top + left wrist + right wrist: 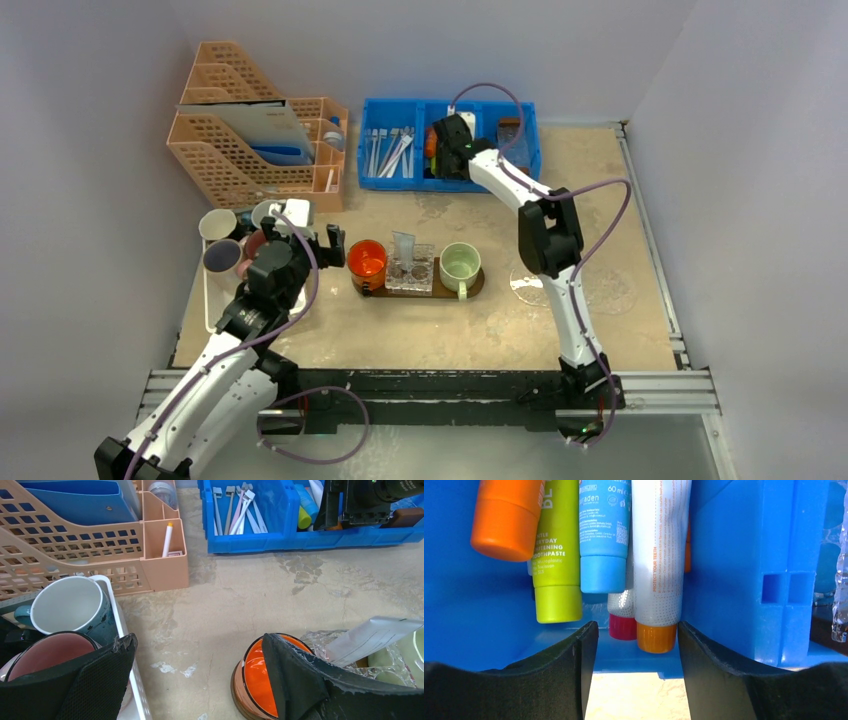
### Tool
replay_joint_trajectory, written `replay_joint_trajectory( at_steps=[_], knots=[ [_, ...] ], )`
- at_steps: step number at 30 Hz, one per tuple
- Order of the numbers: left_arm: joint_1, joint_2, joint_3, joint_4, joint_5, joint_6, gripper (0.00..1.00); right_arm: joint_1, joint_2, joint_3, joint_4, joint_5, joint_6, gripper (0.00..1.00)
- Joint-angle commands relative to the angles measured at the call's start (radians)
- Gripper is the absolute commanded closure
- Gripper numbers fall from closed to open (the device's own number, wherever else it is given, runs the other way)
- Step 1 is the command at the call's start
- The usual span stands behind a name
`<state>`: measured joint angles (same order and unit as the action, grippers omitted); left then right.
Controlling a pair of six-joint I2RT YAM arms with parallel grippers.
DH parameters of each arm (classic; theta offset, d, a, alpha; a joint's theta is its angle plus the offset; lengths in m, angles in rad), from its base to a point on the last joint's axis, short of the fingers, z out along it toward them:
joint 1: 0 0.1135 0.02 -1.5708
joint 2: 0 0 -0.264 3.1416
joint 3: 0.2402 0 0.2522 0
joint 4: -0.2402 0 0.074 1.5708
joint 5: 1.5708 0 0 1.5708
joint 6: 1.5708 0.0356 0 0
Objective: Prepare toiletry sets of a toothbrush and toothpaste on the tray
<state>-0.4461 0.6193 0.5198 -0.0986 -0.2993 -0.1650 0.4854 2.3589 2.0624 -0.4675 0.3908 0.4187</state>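
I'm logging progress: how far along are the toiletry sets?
Done: one grey tube stands in the glass on the tray. In hand: the right gripper, jaws open and empty, faces a white tube in the blue bin. Left: toothbrushes lie in the bin; no brush shows on the tray.

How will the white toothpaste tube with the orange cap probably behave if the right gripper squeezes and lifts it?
The white tube looks like soft plastic, so it will probably dent when squeezed rather than stay stiff. Its smooth, rounded body may slip or roll. It lies close against the blue tube, which might shift with it.
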Motion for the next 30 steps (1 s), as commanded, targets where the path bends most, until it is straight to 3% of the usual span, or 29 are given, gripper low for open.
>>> replay_joint_trajectory(
  at_steps=[1, 3, 14, 19, 30],
  knots=[
    [0.004, 0.003, 0.04, 0.011, 0.006, 0.002, 0.06, -0.014, 0.027, 0.057, -0.022, 0.056, 0.002, 0.38],
    [0.004, 0.006, 0.039, 0.011, 0.005, 0.002, 0.06, -0.016, 0.03, 0.053, -0.017, 0.042, 0.003, 0.41],
    [0.004, 0.006, 0.037, 0.012, 0.005, 0.0, 0.06, -0.021, -0.079, -0.033, 0.059, -0.029, 0.019, 0.77],
    [0.004, 0.006, 0.037, 0.013, 0.006, -0.006, 0.05, -0.021, -0.168, -0.108, 0.1, -0.031, 0.025, 0.99],
    [0.004, -0.013, 0.039, -0.006, -0.017, -0.042, 0.05, -0.021, -0.303, -0.239, 0.188, -0.053, 0.025, 1.0]
  ],
)
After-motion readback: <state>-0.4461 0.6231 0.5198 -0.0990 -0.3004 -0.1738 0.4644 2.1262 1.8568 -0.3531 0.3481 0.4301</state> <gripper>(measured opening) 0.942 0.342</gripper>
